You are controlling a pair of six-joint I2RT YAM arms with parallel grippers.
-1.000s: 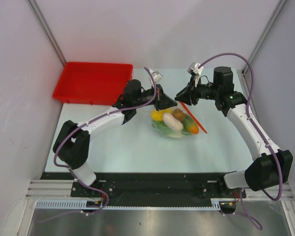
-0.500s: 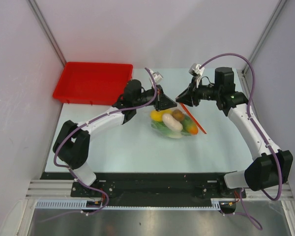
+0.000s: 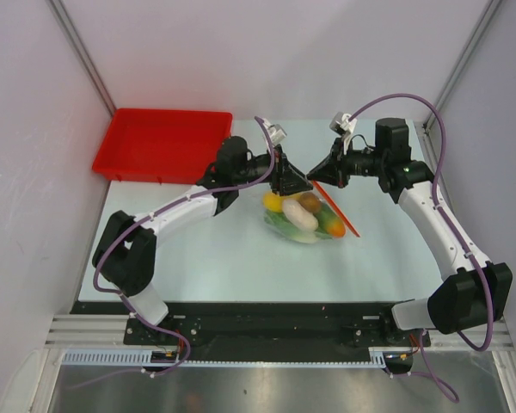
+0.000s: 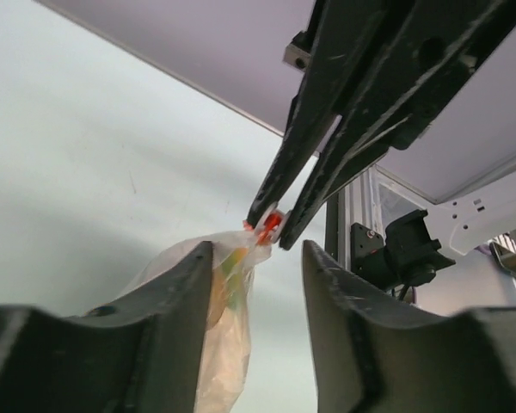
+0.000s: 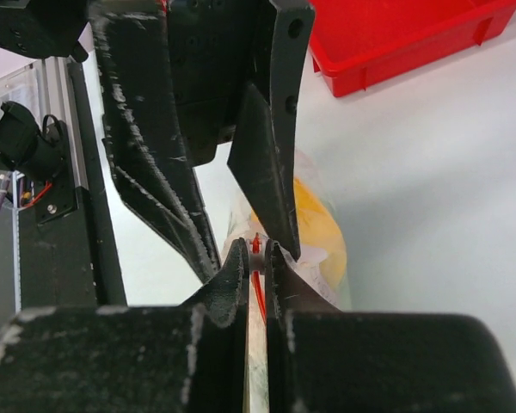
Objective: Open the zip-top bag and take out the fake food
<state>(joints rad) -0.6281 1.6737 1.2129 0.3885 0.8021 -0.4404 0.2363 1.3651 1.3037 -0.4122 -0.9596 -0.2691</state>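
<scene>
- Zip-top bag hanging above mid-tabletop, a little right of centre, with the fake food packed inside: white, yellow, orange, brown and green pieces.
- Red zip strip along the bag's right edge, long axis running from far-left to near-right, far-left end uppermost.
- Right fingers pressed together on that far-left end, a sliver of red showing between the tips in the right wrist view; one lip or both, impossible to tell.
- Left fingers spread and gripping nothing, tips standing either side of the same corner, just beside the right fingers.
- Bulk of the bag just below both pairs of fingers, sagging away from the pinched corner.
- Both arms about equally close to the mouth; only the right holding.
- Mouth seemingly not yet parted, nothing taken out: early in the task by the look of it.
- Probably next: close the left on the lip opposite the right's, then pull across the strip, not along it.
- Risk: both lips caught together, or thin film slipping out.
- Red tray far left, well apart.
</scene>
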